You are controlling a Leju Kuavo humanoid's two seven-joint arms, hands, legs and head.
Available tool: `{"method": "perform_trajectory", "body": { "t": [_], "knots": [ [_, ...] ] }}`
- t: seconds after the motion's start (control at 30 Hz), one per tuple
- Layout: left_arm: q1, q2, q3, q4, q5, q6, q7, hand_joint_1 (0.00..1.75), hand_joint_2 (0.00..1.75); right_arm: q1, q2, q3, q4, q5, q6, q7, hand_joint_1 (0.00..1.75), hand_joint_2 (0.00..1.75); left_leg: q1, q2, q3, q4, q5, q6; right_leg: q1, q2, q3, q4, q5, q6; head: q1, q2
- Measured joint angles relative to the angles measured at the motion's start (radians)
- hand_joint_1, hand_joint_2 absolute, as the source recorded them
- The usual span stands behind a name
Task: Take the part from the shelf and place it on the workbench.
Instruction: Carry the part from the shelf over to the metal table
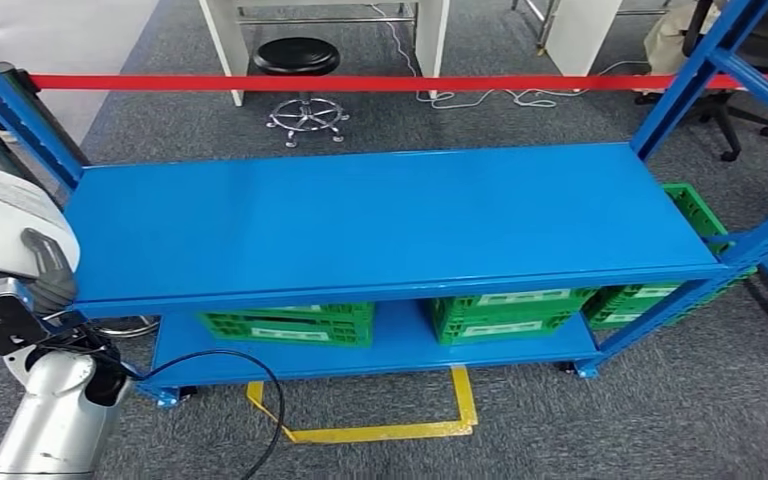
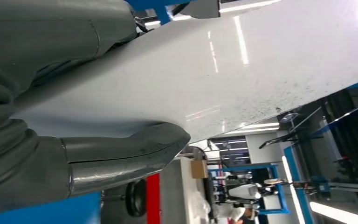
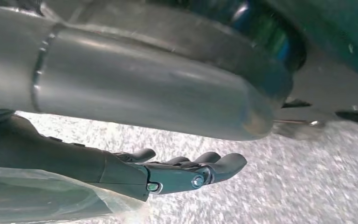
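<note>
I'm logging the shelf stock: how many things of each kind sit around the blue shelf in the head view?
Green crates: 6
Black stool: 1
Red tape barrier: 1
Yellow floor marking: 1
Total: 9

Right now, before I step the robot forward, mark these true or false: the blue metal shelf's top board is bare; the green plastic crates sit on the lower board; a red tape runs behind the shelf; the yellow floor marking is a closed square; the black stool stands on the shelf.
1. Top board of the blue metal shelf is bare: true.
2. Green plastic crates sit on the lower board: true.
3. Red tape runs behind the shelf: true.
4. Yellow floor marking is a closed square: false, its shelf-facing side is open.
5. Black stool stands on the shelf: false, it stands on the floor beyond the tape.
</note>
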Motion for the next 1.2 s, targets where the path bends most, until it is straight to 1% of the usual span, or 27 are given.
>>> {"method": "perform_trajectory", "body": {
  "t": [0.03,0.07,0.13,0.17,0.2,0.23,0.3,0.33,0.37,0.43,0.47,0.5,0.53,0.57,0.6,0.67,0.7,0.73,0.8,0.83,0.9,0.97,1.0,1.03,1.07,1.13,1.2],
  "knots": [
    [0.003,0.0,0.0,-0.001,-0.001,0.002,-0.001,1.75,1.75,0.0,0.0,0.0,0.0,-0.001,0.0,0.0,0.0,0.0,-0.001,0.0,-0.015,0.002,0.011,-0.001,0.0,0.0,0.015,0.006,0.013,0.0,0.0,0.0],
    [0.005,0.0,0.001,-0.001,-0.002,0.004,-0.002,1.75,1.75,0.0,0.0,0.0,0.0,-0.001,0.0,0.001,0.0,0.0,-0.001,0.0,-0.029,0.004,0.02,-0.003,0.0,0.0,0.049,-0.024,0.041,-0.002,0.0,0.0],
    [0.007,0.0,0.002,-0.006,-0.004,0.007,-0.004,1.75,1.75,-0.003,0.0,0.001,0.0,-0.001,0.0,0.001,0.0,0.0,-0.003,-0.001,-0.052,0.01,0.038,-0.01,0.002,0.0,0.158,-0.164,0.075,-0.008,0.0,0.0],
    [0.007,0.0,0.002,-0.009,-0.005,0.008,-0.005,1.75,1.75,-0.005,0.0,0.001,0.0,-0.001,0.0,0.001,0.0,0.0,-0.004,-0.001,-0.06,0.013,0.046,-0.015,0.003,0.0,0.207,-0.234,0.073,-0.011,0.0,0.0],
    [0.007,0.001,0.003,-0.012,-0.006,0.009,-0.006,1.75,1.75,-0.006,0.0,0.001,0.0,-0.002,0.0,0.001,0.0,0.0,-0.005,0.0,-0.064,0.015,0.054,-0.02,0.004,0.001,0.236,-0.284,0.064,-0.015,-0.001,0.0],
    [0.008,0.001,0.004,-0.015,-0.007,0.01,-0.007,1.75,1.75,-0.006,0.0,0.001,0.0,-0.002,0.0,0.001,0.0,0.0,-0.005,0.0,-0.067,0.015,0.063,-0.026,0.007,0.001,0.247,-0.308,0.055,-0.019,-0.001,0.0],
    [0.01,0.001,0.005,-0.017,-0.008,0.012,-0.01,1.75,1.75,-0.004,0.001,0.001,0.0,-0.002,0.001,0.002,0.0,0.0,-0.002,-0.001,-0.072,0.016,0.069,-0.038,0.007,-0.001,0.232,-0.311,0.065,-0.033,-0.001,0.0],
    [0.013,0.002,0.006,-0.017,-0.009,0.013,-0.011,1.75,1.75,-0.004,0.001,0.001,0.0,-0.003,0.001,0.002,0.0,0.0,0.0,-0.002,-0.077,0.026,0.05,-0.045,0.006,-0.004,0.224,-0.312,0.074,-0.043,-0.002,0.0],
    [0.016,0.003,0.007,-0.018,-0.009,0.014,-0.012,1.75,1.75,-0.004,0.002,0.002,0.0,-0.003,0.001,0.003,0.0,0.0,0.002,-0.003,-0.086,0.053,0.012,-0.051,0.004,-0.006,0.214,-0.313,0.086,-0.051,-0.004,0.0],
    [0.021,0.006,0.008,-0.019,-0.01,0.017,-0.012,1.75,1.75,-0.004,0.003,0.003,0.001,-0.004,0.002,0.004,0.0,0.0,0.005,-0.004,-0.111,0.165,-0.095,-0.06,0.003,-0.008,0.193,-0.311,0.109,-0.059,-0.007,0.0],
    [0.023,0.007,0.008,-0.019,-0.01,0.017,-0.012,1.75,1.75,-0.003,0.003,0.004,0.001,-0.004,0.002,0.004,0.0,0.0,0.007,-0.004,-0.121,0.232,-0.134,-0.063,0.004,-0.008,0.181,-0.309,0.121,-0.059,-0.007,0.0],
    [0.026,0.008,0.009,-0.019,-0.01,0.018,-0.012,1.75,1.75,-0.003,0.003,0.005,0.001,-0.004,0.003,0.004,0.0,0.0,0.008,-0.004,-0.122,0.282,-0.15,-0.065,0.004,-0.008,0.167,-0.307,0.132,-0.058,-0.007,0.0],
    [0.028,0.008,0.009,-0.019,-0.01,0.019,-0.012,1.75,1.75,-0.002,0.003,0.006,0.001,-0.004,0.003,0.004,0.0,0.0,0.009,-0.004,-0.111,0.302,-0.145,-0.066,0.004,-0.008,0.15,-0.302,0.143,-0.057,-0.007,0.0],
    [0.03,0.009,0.009,-0.02,-0.011,0.019,-0.012,1.75,1.75,-0.002,0.003,0.007,0.001,-0.004,0.003,0.004,0.0,0.0,0.01,-0.004,-0.083,0.282,-0.122,-0.066,0.003,-0.008,0.134,-0.298,0.151,-0.054,-0.007,0.0],
    [0.031,0.009,0.009,-0.022,-0.011,0.019,-0.012,1.75,1.75,-0.002,0.003,0.008,0.001,-0.004,0.003,0.004,0.0,0.0,0.011,-0.004,-0.037,0.225,-0.097,-0.064,0.003,-0.008,0.119,-0.292,0.158,-0.052,-0.007,0.0],
    [0.031,0.009,0.009,-0.028,-0.014,0.019,-0.013,1.75,1.75,-0.002,0.003,0.009,0.001,-0.005,0.003,0.004,0.0,0.0,0.01,-0.005,0.061,0.081,-0.083,-0.057,0.005,-0.007,0.098,-0.282,0.17,-0.043,-0.007,0.0],
    [0.032,0.01,0.009,-0.031,-0.016,0.019,-0.014,1.75,1.75,-0.003,0.003,0.01,0.001,-0.006,0.003,0.003,0.0,0.0,0.008,-0.006,0.09,0.031,-0.087,-0.052,0.006,-0.007,0.092,-0.279,0.177,-0.037,-0.007,0.0],
    [0.033,0.01,0.009,-0.033,-0.017,0.019,-0.014,1.75,1.75,-0.003,0.003,0.01,0.001,-0.006,0.003,0.002,0.0,0.0,0.006,-0.006,0.099,0.009,-0.093,-0.047,0.007,-0.007,0.088,-0.279,0.185,-0.03,-0.006,0.0],
    [0.036,0.011,0.01,-0.035,-0.018,0.019,-0.014,1.75,1.75,-0.001,0.003,0.01,0.001,-0.006,0.003,0.002,0.0,0.0,0.004,-0.005,0.089,0.002,-0.081,-0.032,0.004,-0.005,0.082,-0.28,0.197,-0.016,-0.006,0.0],
    [0.037,0.011,0.01,-0.035,-0.018,0.019,-0.014,1.75,1.75,0.0,0.003,0.01,0.001,-0.006,0.003,0.002,0.0,0.0,0.005,-0.003,0.08,0.001,-0.071,-0.023,0.003,-0.004,0.074,-0.274,0.187,-0.011,-0.005,0.0],
    [0.037,0.011,0.011,-0.037,-0.018,0.018,-0.014,1.75,1.75,0.001,0.003,0.01,0.001,-0.008,0.003,0.002,0.0,0.0,0.007,0.001,0.053,-0.004,-0.045,-0.007,0.002,-0.001,0.045,-0.208,0.11,-0.004,-0.003,0.0],
    [0.038,0.013,0.012,-0.038,-0.019,0.017,-0.013,1.75,1.75,0.001,0.003,0.012,0.001,-0.011,0.003,0.001,0.0,0.0,0.004,0.002,0.02,-0.003,-0.022,0.0,0.002,-0.001,0.012,-0.082,0.014,0.001,-0.002,0.0],
    [0.04,0.013,0.013,-0.038,-0.019,0.016,-0.013,1.75,1.75,0.0,0.003,0.013,0.001,-0.012,0.003,0.0,0.0,0.0,0.002,0.002,0.004,-0.002,-0.011,0.0,0.002,-0.001,0.006,-0.027,-0.003,0.002,-0.002,0.0],
    [0.041,0.014,0.013,-0.038,-0.019,0.014,-0.011,1.75,1.75,0.0,0.003,0.014,0.001,-0.013,0.003,-0.001,0.0,0.0,0.001,0.002,-0.012,-0.002,-0.001,0.0,0.002,-0.001,0.01,0.005,0.007,0.002,-0.001,0.0],
    [0.043,0.015,0.013,-0.038,-0.019,0.011,-0.009,1.75,1.75,0.0,0.003,0.015,0.001,-0.014,0.003,-0.002,0.0,0.0,-0.001,0.002,-0.026,-0.001,0.01,-0.002,0.002,-0.001,0.028,0.005,0.038,0.001,-0.001,0.0],
    [0.045,0.017,0.014,-0.038,-0.019,0.0,-0.002,1.75,1.75,-0.001,0.003,0.015,0.001,-0.016,0.003,-0.002,0.0,0.0,-0.003,0.002,-0.049,0.002,0.029,-0.007,0.003,-0.001,0.113,-0.09,0.092,-0.008,-0.001,0.0],
    [0.045,0.019,0.014,-0.038,-0.02,-0.009,0.002,1.75,1.75,-0.003,0.003,0.015,0.001,-0.018,0.003,-0.004,0.0,0.0,-0.007,0.001,-0.061,0.009,0.044,-0.015,0.006,-0.002,0.22,-0.244,0.074,-0.018,-0.002,0.0]
  ]
}}
